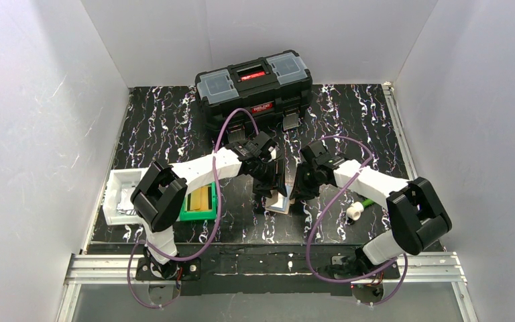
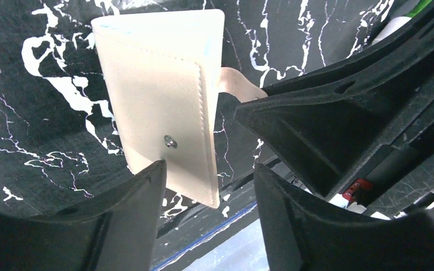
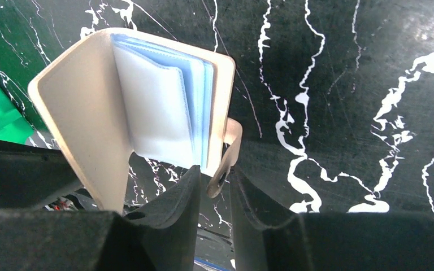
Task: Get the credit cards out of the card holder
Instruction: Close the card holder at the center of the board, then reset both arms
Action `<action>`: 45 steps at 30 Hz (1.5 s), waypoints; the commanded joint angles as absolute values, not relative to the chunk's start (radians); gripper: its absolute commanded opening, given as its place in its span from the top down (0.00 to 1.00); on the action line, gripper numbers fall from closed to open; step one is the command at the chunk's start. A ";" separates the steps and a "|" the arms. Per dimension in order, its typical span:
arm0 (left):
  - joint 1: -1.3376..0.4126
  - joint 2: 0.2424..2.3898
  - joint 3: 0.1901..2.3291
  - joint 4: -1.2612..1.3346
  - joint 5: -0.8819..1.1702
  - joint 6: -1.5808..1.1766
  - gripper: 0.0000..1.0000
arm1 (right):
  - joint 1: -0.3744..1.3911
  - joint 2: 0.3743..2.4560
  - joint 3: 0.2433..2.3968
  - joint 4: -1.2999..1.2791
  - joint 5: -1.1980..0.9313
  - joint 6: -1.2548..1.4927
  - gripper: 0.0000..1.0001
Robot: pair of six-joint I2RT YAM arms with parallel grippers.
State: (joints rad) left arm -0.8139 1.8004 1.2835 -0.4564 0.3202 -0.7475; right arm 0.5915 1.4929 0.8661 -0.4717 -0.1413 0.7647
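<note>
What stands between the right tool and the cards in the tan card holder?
Nothing visible blocks them: the small tan leather-like folding card holder stands open, its light blue plastic sleeves exposed toward the right tool. Only the holder's tan snap strap hangs between that tool's fingers.

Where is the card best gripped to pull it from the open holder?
Pinch the card by its free edge, coming from the open side of the holder: its covers spread apart there, and the fold closes the opposite side.
</note>
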 commanded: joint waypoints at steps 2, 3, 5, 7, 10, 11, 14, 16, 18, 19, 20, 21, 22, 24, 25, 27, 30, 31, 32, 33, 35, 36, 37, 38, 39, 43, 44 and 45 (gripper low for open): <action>-0.819 1.771 1.351 -0.468 0.326 -0.732 0.49 | 0.575 1.434 0.837 -0.458 -0.141 0.775 0.67; -0.820 1.778 1.357 -0.466 0.330 -0.731 0.50 | 0.574 1.432 0.833 -0.457 -0.141 0.776 0.68; -0.819 1.790 1.367 -0.465 0.341 -0.733 0.51 | 0.571 1.427 0.827 -0.459 -0.137 0.776 0.71; -0.819 1.802 1.371 -0.463 0.345 -0.737 0.54 | 0.569 1.425 0.821 -0.457 -0.136 0.775 0.74; -0.820 1.831 1.362 -0.446 0.353 -0.748 0.61 | 0.568 1.430 0.820 -0.457 -0.138 0.775 0.79; -0.819 1.855 1.350 -0.433 0.354 -0.754 0.69 | 0.566 1.436 0.822 -0.457 -0.141 0.773 0.82; -0.819 1.912 1.322 -0.405 0.345 -0.764 0.98 | 0.566 1.431 0.830 -0.459 -0.140 0.772 0.88; -0.819 1.955 1.321 -0.403 0.338 -0.766 1.00 | 0.566 1.439 0.840 -0.458 -0.146 0.770 0.89; -0.819 2.017 1.340 -0.444 0.325 -0.765 1.00 | 0.566 1.457 0.864 -0.459 -0.154 0.767 0.89; -0.819 2.017 1.338 -0.453 0.317 -0.763 1.00 | 0.566 1.468 0.878 -0.457 -0.159 0.764 0.89; -0.818 2.005 1.341 -0.472 0.304 -0.759 1.00 | 0.566 1.489 0.897 -0.453 -0.173 0.761 0.89; -0.818 1.991 1.340 -0.482 0.297 -0.754 1.00 | 0.566 1.512 0.913 -0.443 -0.188 0.761 0.89; -0.812 1.978 1.341 -0.496 0.297 -0.745 1.00 | 0.566 1.551 0.944 -0.425 -0.212 0.767 0.90; -0.810 1.975 1.341 -0.499 0.300 -0.739 1.00 | 0.566 1.590 0.969 -0.421 -0.224 0.769 0.90; -0.809 1.973 1.339 -0.500 0.303 -0.734 1.00 | 0.566 1.606 0.978 -0.416 -0.229 0.771 0.90; -0.809 1.971 1.334 -0.500 0.307 -0.733 1.00 | 0.566 1.640 0.994 -0.409 -0.233 0.779 0.90; -0.803 1.947 1.327 -0.511 0.304 -0.721 1.00 | 0.566 1.716 1.005 -0.390 -0.236 0.804 0.90; -0.802 1.940 1.326 -0.515 0.304 -0.720 1.00 | 0.566 1.729 1.003 -0.388 -0.236 0.808 0.90; -0.801 1.931 1.325 -0.520 0.303 -0.716 1.00 | 0.566 1.738 0.999 -0.385 -0.235 0.810 0.90; -0.799 1.918 1.326 -0.527 0.300 -0.713 1.00 | 0.565 1.745 0.995 -0.383 -0.234 0.813 0.90; -0.796 1.891 1.327 -0.544 0.290 -0.706 1.00 | 0.565 1.752 0.983 -0.377 -0.232 0.818 0.90; -0.795 1.875 1.329 -0.554 0.282 -0.703 1.00 | 0.565 1.752 0.976 -0.373 -0.232 0.819 0.89; -0.793 1.858 1.332 -0.565 0.273 -0.700 1.00 | 0.563 1.749 0.972 -0.371 -0.232 0.820 0.89; -0.790 1.839 1.333 -0.576 0.262 -0.697 1.00 | 0.563 1.746 0.967 -0.371 -0.233 0.820 0.89; -0.788 1.820 1.334 -0.589 0.251 -0.694 1.00 | 0.563 1.743 0.965 -0.372 -0.231 0.820 0.89; -0.767 1.733 1.333 -0.635 0.198 -0.680 1.00 | 0.562 1.718 0.979 -0.393 -0.228 0.813 0.81; -0.760 1.709 1.337 -0.648 0.185 -0.674 1.00 | 0.562 1.709 0.987 -0.403 -0.225 0.809 0.77; -0.752 1.687 1.343 -0.664 0.170 -0.668 0.98 | 0.561 1.696 0.999 -0.417 -0.224 0.804 0.73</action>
State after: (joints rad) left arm -0.7811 1.8301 1.3338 -0.5755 0.2470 -0.7044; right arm 0.5629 1.7138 0.9855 -0.4107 -0.2775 0.8173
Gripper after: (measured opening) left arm 0.007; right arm 0.208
